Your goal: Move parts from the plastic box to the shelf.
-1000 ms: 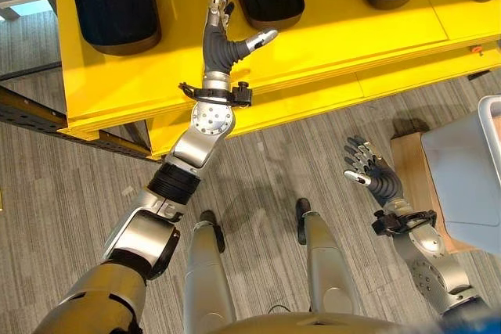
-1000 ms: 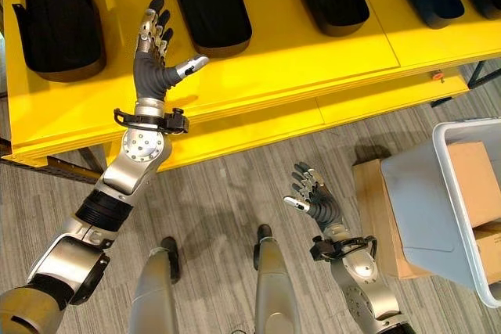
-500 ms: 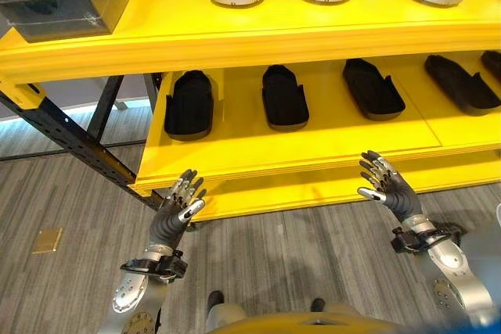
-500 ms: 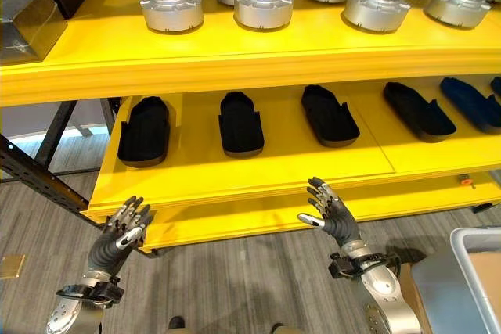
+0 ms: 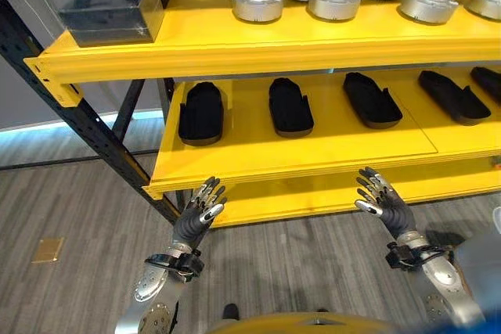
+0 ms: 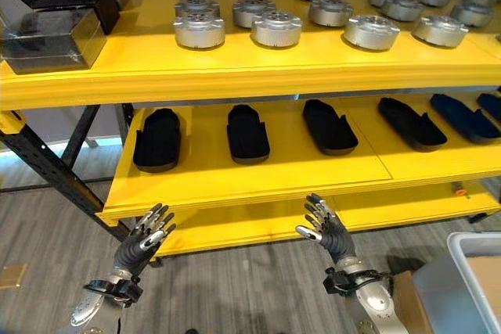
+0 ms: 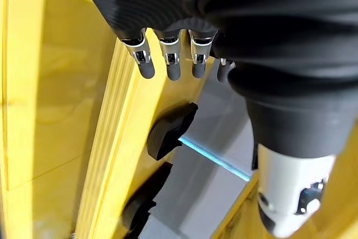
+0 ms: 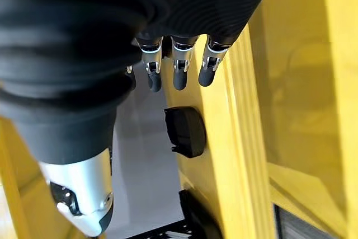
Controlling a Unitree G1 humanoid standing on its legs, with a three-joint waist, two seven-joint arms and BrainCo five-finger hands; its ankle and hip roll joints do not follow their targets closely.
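Black moulded shoe-shaped parts sit spaced in a row on the yellow steel shelf, leaving room for more. Left hand and right hand hover before its edge, fingers spread, holding nothing; the grey plastic box waits to the right.

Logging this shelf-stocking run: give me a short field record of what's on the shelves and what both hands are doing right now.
upper shelf: round metal parts in rows; dark boxes at its left end
lower shelf: black moulded parts in a row
left hand: open, empty, raised by the lower shelf's front edge
right hand: open, empty, raised by the same edge
plastic box: on the floor, to the robot's right
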